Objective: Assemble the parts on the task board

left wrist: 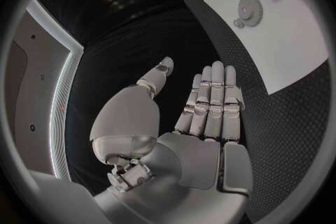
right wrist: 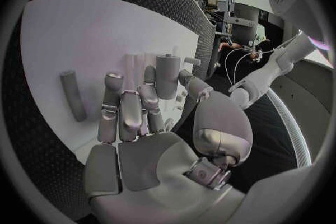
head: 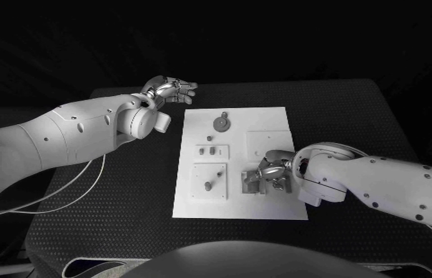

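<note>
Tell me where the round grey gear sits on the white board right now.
In the head view the round grey gear lies near the far edge of the white task board, on the robot's left half, closest to the empty left hand.

text: none legible | labels: none | numbers: none (task board (head: 279, 119) bears no readable marks)

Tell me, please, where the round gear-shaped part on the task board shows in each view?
Head view: gear part near the far end of the task board, right of the left hand.
Left wrist view: gear part beyond the fingertips.
Right wrist view: cannot tell.
Shared landmark: the white task board.
</note>
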{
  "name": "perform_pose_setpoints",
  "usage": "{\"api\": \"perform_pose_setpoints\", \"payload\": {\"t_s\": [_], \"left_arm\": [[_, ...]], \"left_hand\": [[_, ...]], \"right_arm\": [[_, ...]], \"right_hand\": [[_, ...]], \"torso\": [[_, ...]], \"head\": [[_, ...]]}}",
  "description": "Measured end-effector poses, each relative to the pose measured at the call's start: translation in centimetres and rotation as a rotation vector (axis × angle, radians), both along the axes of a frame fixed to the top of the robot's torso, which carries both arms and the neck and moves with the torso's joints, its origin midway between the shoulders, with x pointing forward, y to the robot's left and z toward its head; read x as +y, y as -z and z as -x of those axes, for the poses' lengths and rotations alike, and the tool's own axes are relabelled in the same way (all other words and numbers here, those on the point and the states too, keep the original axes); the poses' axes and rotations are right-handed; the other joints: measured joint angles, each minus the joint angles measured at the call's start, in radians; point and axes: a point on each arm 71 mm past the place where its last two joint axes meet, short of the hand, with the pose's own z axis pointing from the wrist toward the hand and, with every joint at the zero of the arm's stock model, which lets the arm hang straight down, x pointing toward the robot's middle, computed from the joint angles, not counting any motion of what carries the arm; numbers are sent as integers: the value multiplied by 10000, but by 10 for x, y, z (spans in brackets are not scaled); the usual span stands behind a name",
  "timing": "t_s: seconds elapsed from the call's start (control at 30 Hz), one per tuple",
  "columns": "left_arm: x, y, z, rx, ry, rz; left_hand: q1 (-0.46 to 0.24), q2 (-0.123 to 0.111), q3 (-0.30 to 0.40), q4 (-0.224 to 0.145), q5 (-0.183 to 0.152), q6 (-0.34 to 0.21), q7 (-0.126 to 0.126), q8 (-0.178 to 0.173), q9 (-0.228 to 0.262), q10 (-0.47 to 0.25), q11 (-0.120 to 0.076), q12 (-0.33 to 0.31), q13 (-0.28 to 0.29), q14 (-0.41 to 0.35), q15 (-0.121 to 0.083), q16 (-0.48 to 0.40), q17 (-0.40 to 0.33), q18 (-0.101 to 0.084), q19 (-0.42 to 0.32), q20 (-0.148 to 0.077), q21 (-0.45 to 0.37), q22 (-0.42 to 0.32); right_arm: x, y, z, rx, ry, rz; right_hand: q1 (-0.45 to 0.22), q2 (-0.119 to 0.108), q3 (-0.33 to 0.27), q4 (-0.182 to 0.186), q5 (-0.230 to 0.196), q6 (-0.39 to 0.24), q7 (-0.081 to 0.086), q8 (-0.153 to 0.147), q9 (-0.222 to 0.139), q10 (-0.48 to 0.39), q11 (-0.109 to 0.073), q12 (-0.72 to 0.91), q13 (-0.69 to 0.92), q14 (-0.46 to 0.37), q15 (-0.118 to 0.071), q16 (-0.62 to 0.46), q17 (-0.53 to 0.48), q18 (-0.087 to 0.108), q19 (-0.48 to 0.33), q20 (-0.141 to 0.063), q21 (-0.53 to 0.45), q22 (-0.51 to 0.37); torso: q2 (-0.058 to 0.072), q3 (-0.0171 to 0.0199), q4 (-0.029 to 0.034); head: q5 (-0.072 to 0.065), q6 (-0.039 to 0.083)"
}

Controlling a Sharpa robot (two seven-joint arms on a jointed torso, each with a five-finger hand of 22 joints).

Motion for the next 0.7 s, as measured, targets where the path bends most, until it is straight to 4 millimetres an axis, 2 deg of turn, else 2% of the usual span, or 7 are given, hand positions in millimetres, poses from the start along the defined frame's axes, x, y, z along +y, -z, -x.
{"api": "perform_pose_setpoints", "payload": {"t_s": [0.27,0.7], "left_arm": [[0,0,0,9,13,5],[-1,0,1,18,29,12]], "left_hand": [[0,0,0,0,0,0,1,0,1,0,0,0,0,0,0,0,8,-1,-38,-38,0,1],[0,0,0,0,0,1,1,0,-1,-35,-35,0,0,0,0,-39,16,0,-38,-37,0,-1]], "right_arm": [[1,0,0,-58,-86,38],[1,-1,0,-110,-200,79]], "right_hand": [[105,-105,-14,178,0,-147,-102,-61,27,-549,89,-236,-266,-534,103,-174,-515,47,-197,125,-96,-1],[60,-229,-67,344,0,-175,-73,-121,60,-621,127,-276,-266,-674,142,-175,-643,62,-267,194,-97,-2]], "torso": [[0,-2,0],[0,-6,-1]], "head": [[13,-12],[16,-25]]}}
